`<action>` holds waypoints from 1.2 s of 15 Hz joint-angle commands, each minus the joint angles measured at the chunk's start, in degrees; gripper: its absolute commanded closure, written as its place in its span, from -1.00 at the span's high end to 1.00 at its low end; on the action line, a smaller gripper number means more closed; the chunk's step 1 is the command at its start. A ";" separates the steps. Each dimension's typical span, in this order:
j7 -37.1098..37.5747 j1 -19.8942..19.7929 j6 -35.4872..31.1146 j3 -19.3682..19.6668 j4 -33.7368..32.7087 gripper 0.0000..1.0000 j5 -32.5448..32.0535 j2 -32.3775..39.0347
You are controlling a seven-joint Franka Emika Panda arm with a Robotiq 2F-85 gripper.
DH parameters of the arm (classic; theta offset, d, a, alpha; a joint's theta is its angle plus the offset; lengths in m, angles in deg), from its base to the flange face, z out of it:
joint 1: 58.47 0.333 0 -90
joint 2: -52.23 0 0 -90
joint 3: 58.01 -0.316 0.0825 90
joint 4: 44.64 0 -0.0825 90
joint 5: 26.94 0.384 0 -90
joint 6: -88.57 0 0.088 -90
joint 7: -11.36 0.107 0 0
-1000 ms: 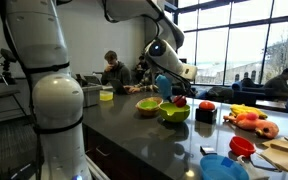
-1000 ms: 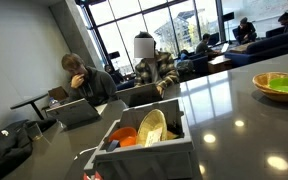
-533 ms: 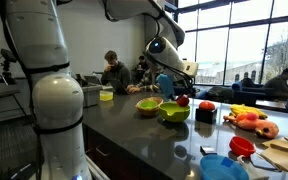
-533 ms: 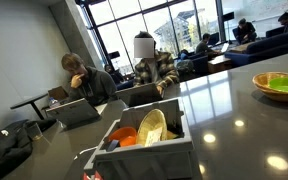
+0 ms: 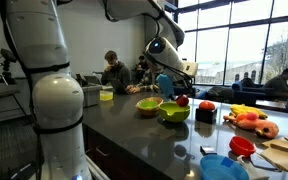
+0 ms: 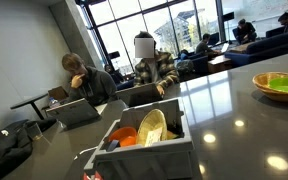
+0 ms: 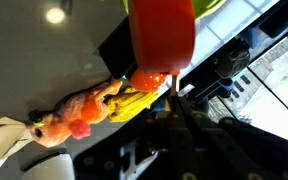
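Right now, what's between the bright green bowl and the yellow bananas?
An orange-red fruit-like thing sits on a small black block between the bright green bowl and the bananas, seen in an exterior view.

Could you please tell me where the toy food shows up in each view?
In an exterior view: toy food at the right, on the counter.
In an exterior view with the dish rack: not in it.
Wrist view: lower left.
Shared landmark: the dark counter.

No text, label, brand, number or sign can be read in any view: the robot arm [image 5: 46,100], the green bowl [image 5: 174,113] and the grey bin [image 6: 149,158] show no legible print
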 commanded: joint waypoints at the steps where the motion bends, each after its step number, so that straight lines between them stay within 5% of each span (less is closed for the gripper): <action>1: -0.92 0.15 -1.20 -0.58 -1.21 -0.99 0.60 0.29; 18: -3.27 1.17 -9.81 -5.05 -11.85 -0.99 0.32 9.56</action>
